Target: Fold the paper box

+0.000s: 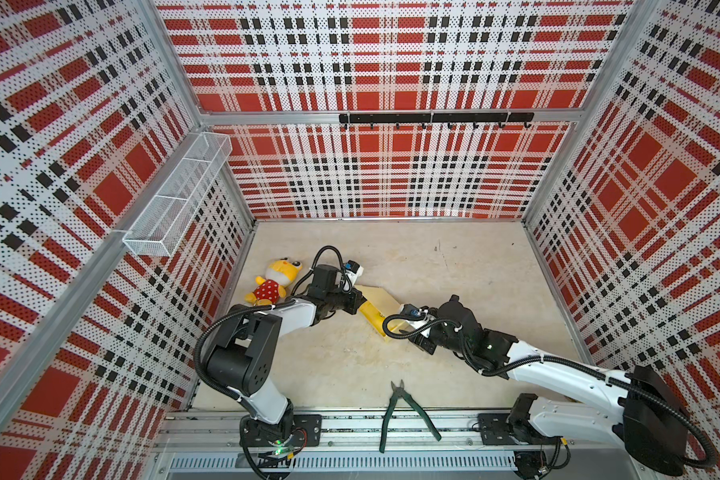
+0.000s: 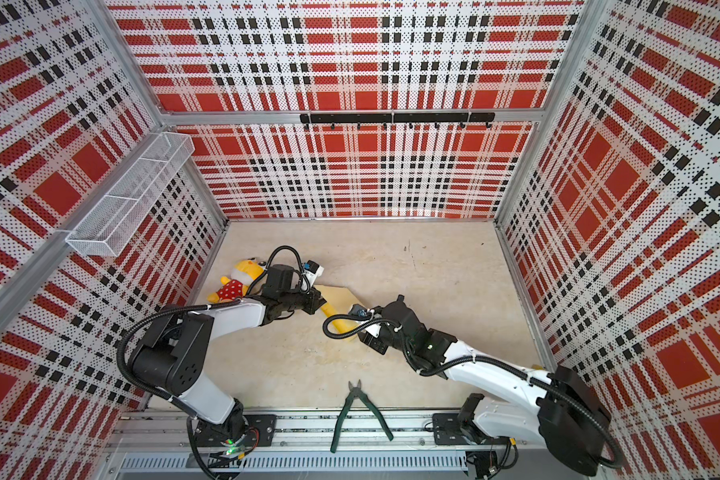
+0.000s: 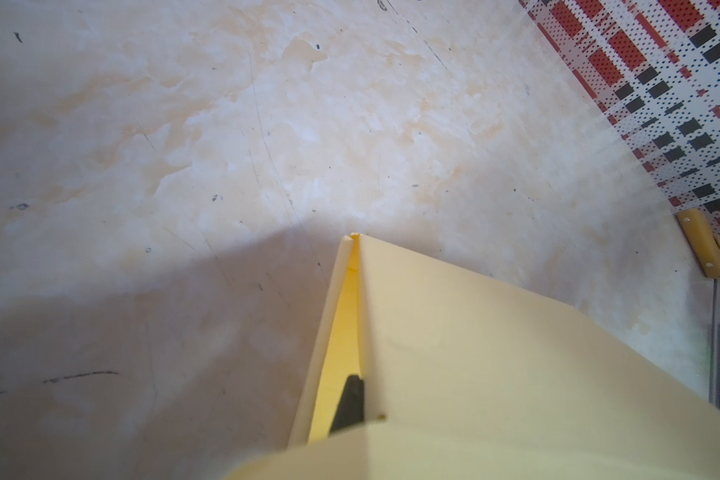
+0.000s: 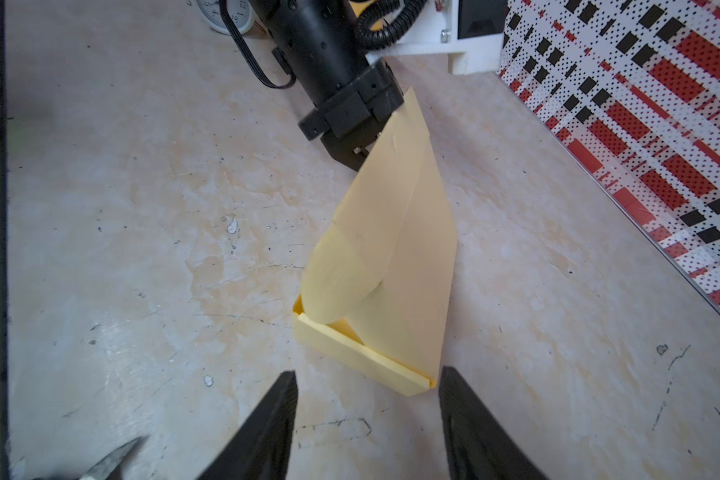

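Observation:
The paper box [image 1: 381, 301] [image 2: 338, 296] is pale yellow card, partly folded, lying on the table between my two arms. Its near end forms a shallow tray wall [image 4: 358, 357], and a large flap [image 4: 391, 216] rises from it, curled. My left gripper [image 1: 360, 306] [image 2: 319, 304] [image 4: 364, 151] is shut on the flap's far upper corner and holds it up. One black finger [image 3: 350, 401] shows inside the fold [image 3: 454, 332]; the card hides its partner. My right gripper [image 4: 367, 372] [image 1: 408, 334] is open, its fingertips just short of the box's near wall, not touching.
A plush toy [image 1: 273, 282] lies behind the left arm. Green-handled cutters [image 1: 404, 411] rest at the table's front edge. A wire basket [image 1: 179, 195] hangs on the left wall and a hook rail [image 1: 433, 118] on the back wall. A small clock [image 4: 225, 14] stands behind the left arm.

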Controlling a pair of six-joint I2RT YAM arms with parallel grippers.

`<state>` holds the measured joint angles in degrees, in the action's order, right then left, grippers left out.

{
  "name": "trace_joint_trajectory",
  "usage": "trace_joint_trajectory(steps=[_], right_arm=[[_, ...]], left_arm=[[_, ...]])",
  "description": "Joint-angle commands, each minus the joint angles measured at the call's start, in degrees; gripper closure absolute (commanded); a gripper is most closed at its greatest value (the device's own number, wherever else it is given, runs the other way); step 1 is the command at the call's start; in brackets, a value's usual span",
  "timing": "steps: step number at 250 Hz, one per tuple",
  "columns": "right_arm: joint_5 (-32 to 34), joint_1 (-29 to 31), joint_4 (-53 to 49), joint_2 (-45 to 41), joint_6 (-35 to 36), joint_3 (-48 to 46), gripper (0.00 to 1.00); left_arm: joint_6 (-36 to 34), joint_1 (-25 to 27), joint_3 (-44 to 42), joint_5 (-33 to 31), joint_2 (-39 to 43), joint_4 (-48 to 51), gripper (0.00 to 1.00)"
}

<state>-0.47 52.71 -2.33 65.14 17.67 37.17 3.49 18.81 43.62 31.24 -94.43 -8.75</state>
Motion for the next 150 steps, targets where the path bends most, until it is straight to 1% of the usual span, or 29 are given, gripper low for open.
trace_joint_trajectory(steps=[1,21,45,77,105,150], right_arm=[[2.36,3.08,-1.63,-1.38,-0.99,5.69,0.43],[4.34,4.66,-1.89,0.48,-3.27,9.78,0.43],[6.45,5.78,-2.43,4.99,-6.16,15.1,0.44],[10.71,5.94,-2.58,11.36,-10.0,18.91,0.45],[10.44,5.66,0.22,16.09,-13.22,20.18,0.48],[5.8,4.06,-1.0,22.87,-20.64,24.27,0.49]], left_arm=[[-0.14,0.62,-1.43,0.06,0.13,2.16,0.92],[-0.15,0.57,-1.43,0.09,0.13,2.16,0.92],[-0.14,0.62,-1.43,-0.08,0.1,2.16,0.92],[-0.42,0.79,-1.47,-0.1,0.13,2.07,0.92],[-0.58,0.75,-1.43,-0.09,0.21,2.03,0.92],[-0.54,0.88,-1.6,-0.53,0.5,1.99,0.92]])
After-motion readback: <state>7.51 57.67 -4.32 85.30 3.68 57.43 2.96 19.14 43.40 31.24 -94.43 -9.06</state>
